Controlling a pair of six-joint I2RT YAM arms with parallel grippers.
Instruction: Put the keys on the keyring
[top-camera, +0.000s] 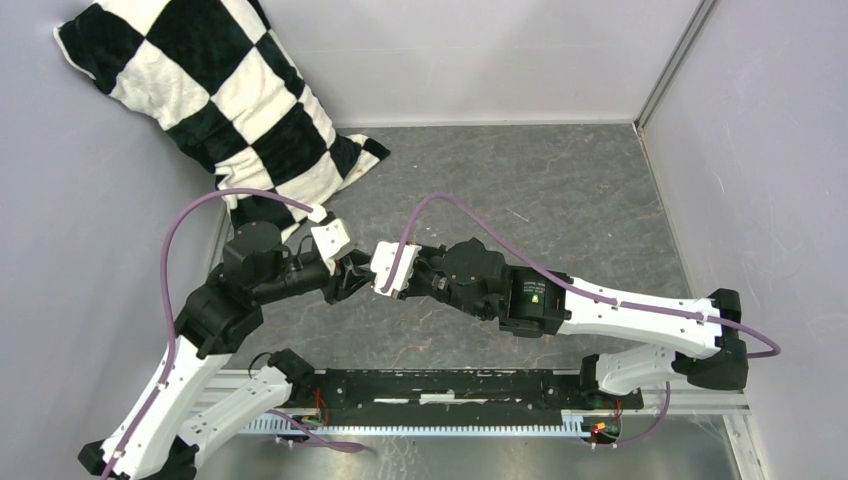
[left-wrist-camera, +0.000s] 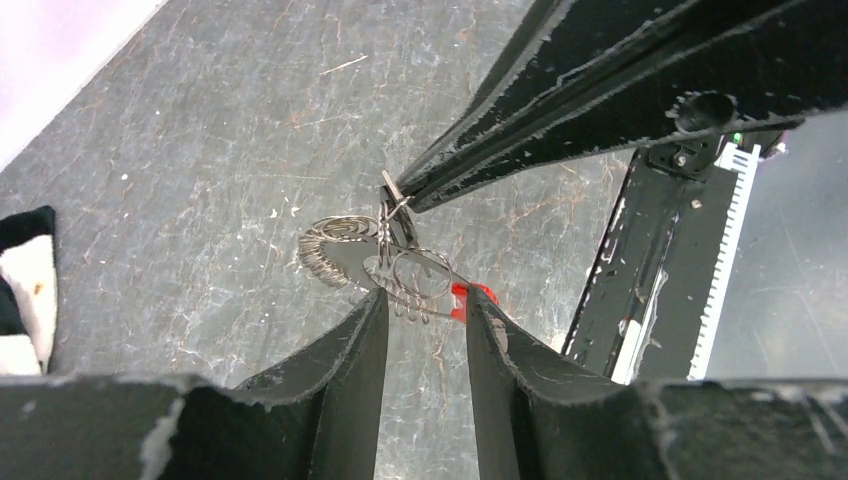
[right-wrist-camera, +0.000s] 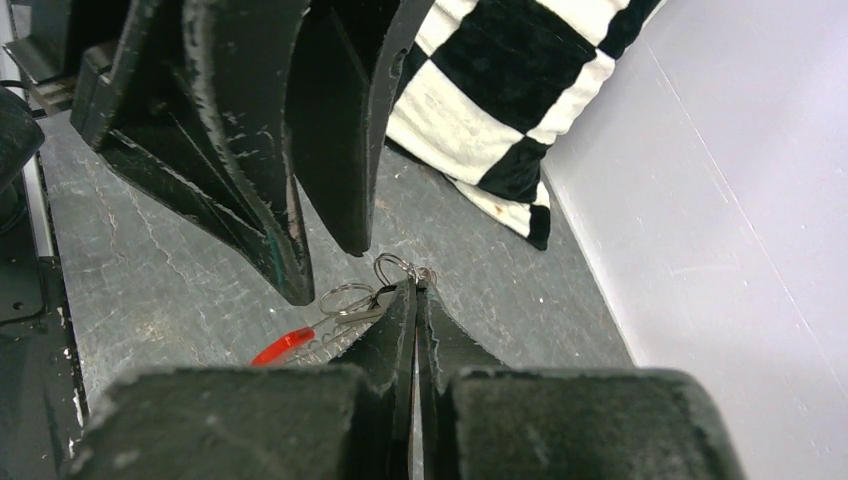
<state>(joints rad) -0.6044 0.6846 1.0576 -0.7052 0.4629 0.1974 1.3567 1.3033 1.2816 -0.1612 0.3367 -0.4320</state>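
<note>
R gripper (right-wrist-camera: 415, 288) clamped on a small loop of the thin silvery metal keyring (left-wrist-camera: 372, 258), bright red tag (left-wrist-camera: 462, 292) alongside. L gripper (left-wrist-camera: 425, 297) parted, straddling it. Threading step, prob; key not visible. Next: L pinches ring, needs fine alignment.

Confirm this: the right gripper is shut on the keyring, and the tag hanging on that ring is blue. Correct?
Not quite. The tag is red, not blue; the left wrist view shows it plainly. The rest stands: the right gripper is shut on the keyring.
</note>
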